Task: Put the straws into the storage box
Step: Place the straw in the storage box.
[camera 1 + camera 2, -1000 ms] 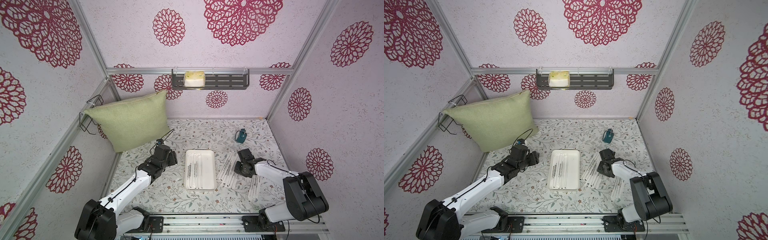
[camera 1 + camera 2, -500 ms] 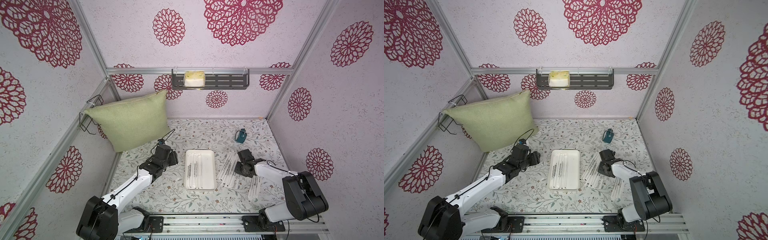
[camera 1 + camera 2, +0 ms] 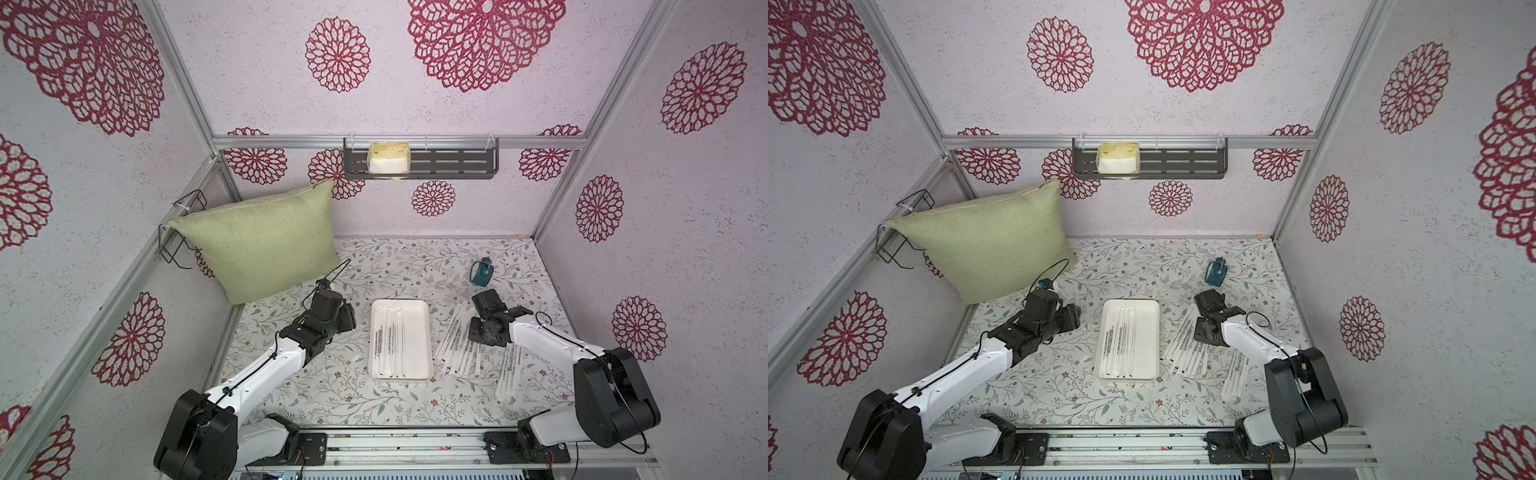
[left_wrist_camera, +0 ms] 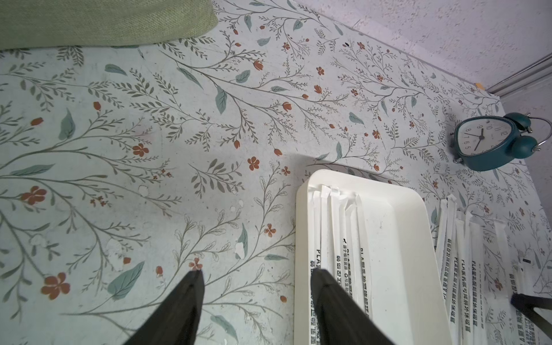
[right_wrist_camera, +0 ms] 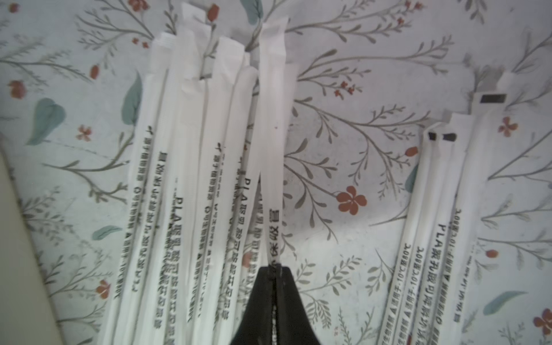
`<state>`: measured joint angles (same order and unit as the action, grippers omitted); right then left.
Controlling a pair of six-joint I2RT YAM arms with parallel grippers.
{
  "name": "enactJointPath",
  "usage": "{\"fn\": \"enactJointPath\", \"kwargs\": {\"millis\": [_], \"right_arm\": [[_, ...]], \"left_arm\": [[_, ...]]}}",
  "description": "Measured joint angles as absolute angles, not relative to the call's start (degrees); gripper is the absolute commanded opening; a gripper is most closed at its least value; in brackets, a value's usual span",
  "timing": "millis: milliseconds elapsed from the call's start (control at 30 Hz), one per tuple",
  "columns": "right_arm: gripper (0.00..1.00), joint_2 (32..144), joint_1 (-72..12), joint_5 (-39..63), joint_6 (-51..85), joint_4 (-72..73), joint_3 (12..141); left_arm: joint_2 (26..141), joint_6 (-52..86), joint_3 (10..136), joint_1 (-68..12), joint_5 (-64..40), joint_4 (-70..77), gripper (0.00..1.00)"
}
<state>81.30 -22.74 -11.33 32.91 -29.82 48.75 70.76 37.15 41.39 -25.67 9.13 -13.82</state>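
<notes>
Lower centre of the right wrist view, the right gripper (image 5: 275, 268) pinches one thin white paper-wrapped straw (image 5: 270, 134); the left gripper (image 4: 257, 273) gapes empty. In a top view, more straws (image 3: 455, 353) fan right of the shallow white rectangular storage box (image 3: 417, 332) (some lie inside). Light, bendy, slick: likely best held mid-length.

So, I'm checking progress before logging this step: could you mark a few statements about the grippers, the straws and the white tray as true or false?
1. The right gripper is shut on one straw. True.
2. The left gripper holds a straw. False: it is open and empty.
3. The storage box is empty. False: several straws lie in it.
4. Loose straws lie on the table beside the box. True.
</notes>
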Motion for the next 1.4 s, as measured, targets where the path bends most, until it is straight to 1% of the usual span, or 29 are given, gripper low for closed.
{"fn": "enactJointPath", "kwargs": {"millis": [100,167,233,333,433,600,1000,1400], "right_arm": [[0.10,81.21,-29.12,-10.04,35.27,-30.04,53.58],[0.10,82.13,-35.31,-8.14,37.50,-28.27,56.86],[0.10,84.88,-40.58,-6.42,39.64,-25.50,60.23],[0.09,90.13,-45.06,-3.62,42.52,-19.33,62.50],[0.09,94.52,-45.30,-1.83,44.80,-15.55,61.17],[0.09,98.13,-44.69,0.27,46.87,-13.06,57.10],[0.09,100.86,-44.66,3.36,49.67,-6.13,55.00],[0.13,102.85,-44.80,3.53,49.63,-5.39,57.23]], "left_arm": [[72.01,37.80,41.41,-25.67,8.23,-14.04,0.56],[73.38,38.61,41.41,-25.67,7.46,-14.28,0.53],[74.83,39.35,41.41,-25.67,6.28,-14.28,0.51],[76.60,40.66,41.41,-25.67,4.16,-14.33,0.51],[77.45,41.82,41.41,-25.71,2.02,-14.15,0.51],[79.09,43.16,41.41,-25.80,-0.91,-13.13,0.50],[81.43,44.23,41.28,-26.55,-3.38,-11.16,0.49],[81.78,44.21,41.28,-26.59,-3.60,-11.16,0.49]]}}
